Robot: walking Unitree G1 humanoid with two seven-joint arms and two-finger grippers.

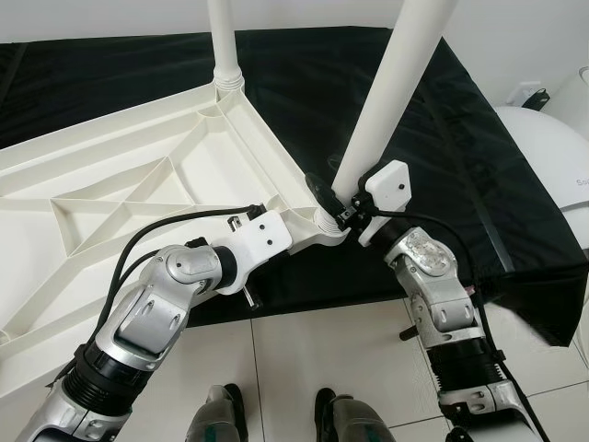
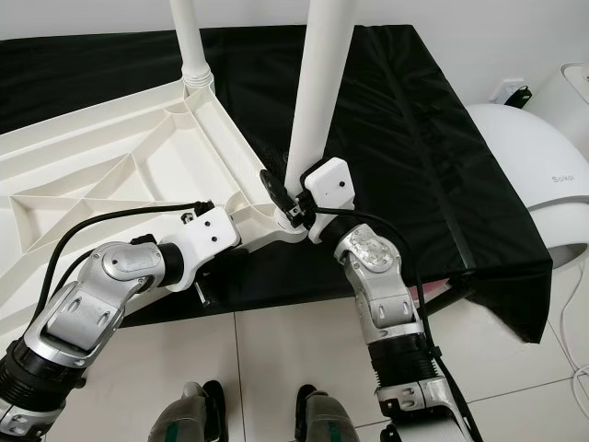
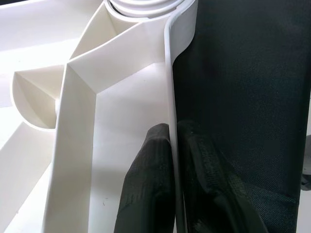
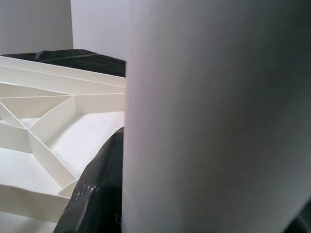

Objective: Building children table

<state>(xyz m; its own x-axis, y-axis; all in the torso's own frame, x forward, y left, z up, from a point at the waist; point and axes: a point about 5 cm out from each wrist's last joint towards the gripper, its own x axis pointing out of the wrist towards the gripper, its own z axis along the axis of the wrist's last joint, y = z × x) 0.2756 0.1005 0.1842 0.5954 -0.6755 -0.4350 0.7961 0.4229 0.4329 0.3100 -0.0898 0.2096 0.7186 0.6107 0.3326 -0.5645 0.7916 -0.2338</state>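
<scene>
A white plastic tabletop [image 1: 110, 184] lies upside down on a black cloth, its ribs facing up. One white leg [image 1: 221, 41] stands in the far corner socket. A second white leg [image 1: 396, 83] rises tilted from the near corner socket [image 1: 324, 221]. My right gripper [image 1: 339, 201] is shut around the base of this leg; in the right wrist view the leg [image 4: 214, 116] is close up, with one black finger [image 4: 97, 194] beside it. My left gripper [image 3: 175, 170] is shut on the tabletop's side rim [image 3: 171, 87] just short of that corner, one finger on each side.
The black cloth [image 1: 433, 138] covers a low surface and hangs over its right front corner. A white rounded appliance [image 1: 552, 157] stands to the right. Pale floor tiles [image 1: 313, 350] lie in front, with my feet [image 1: 221, 414] at the bottom.
</scene>
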